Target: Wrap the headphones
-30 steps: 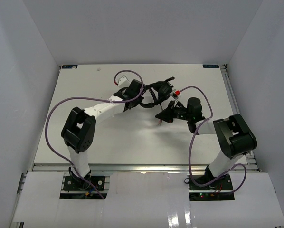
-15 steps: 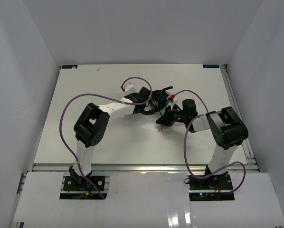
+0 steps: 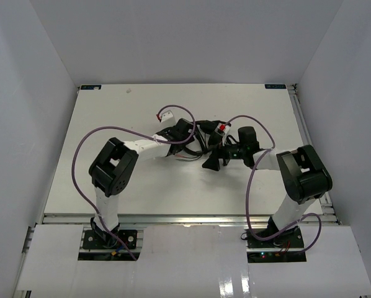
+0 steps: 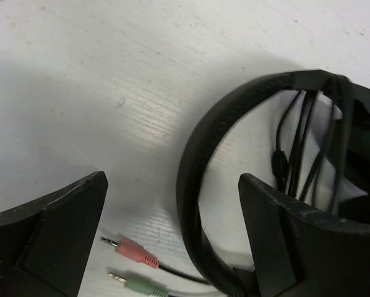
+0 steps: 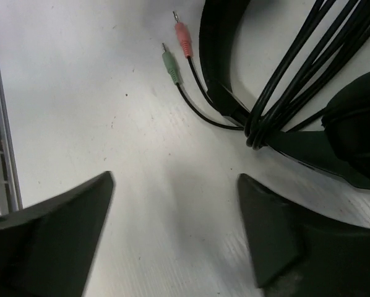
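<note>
The left fingers [image 4: 61,235] are standing spread wide, gripping nothing, astride the headband [image 4: 200,136] of the headphones [image 3: 205,131], which are lying mid-counter [image 3: 111,118] between both arms. The cable [image 5: 296,62] is sitting bundled around the band, with the plugs [image 5: 179,43] trailing loose. The right fingers [image 5: 55,229] are gaping too. A second ago both pairs were pinched shut. The wrap is looking finished to me; the next move is probably backing away without snagging the plugs

Left tool [image 4: 172,179] and right tool [image 5: 176,178] both gape wide.
</note>
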Action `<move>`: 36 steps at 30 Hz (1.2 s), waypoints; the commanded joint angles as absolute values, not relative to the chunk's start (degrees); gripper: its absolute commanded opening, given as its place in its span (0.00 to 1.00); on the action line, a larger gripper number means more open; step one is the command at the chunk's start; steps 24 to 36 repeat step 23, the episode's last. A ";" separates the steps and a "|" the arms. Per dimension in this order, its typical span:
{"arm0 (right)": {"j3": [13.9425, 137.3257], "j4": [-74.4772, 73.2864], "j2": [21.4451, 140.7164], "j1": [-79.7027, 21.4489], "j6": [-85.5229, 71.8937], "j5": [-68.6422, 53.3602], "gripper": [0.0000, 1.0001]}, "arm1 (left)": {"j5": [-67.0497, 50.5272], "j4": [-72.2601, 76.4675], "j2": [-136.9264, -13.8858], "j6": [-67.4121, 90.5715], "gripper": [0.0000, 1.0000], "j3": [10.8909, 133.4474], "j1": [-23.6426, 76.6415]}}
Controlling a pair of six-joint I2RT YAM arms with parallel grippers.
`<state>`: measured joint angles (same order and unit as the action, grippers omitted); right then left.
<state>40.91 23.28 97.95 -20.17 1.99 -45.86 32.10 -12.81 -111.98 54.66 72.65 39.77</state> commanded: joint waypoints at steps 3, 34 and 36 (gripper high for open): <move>45.93 -2.84 90.32 -14.82 15.89 -36.98 0.90 | 18.04 3.56 -93.54 34.35 0.98 61.59 39.45; 36.07 3.80 60.67 -8.79 9.26 2.23 0.90 | 2.02 3.83 -44.95 0.18 0.98 30.77 39.02; 36.07 3.80 60.67 -8.79 9.26 2.23 0.90 | 2.02 3.83 -44.95 0.18 0.98 30.77 39.02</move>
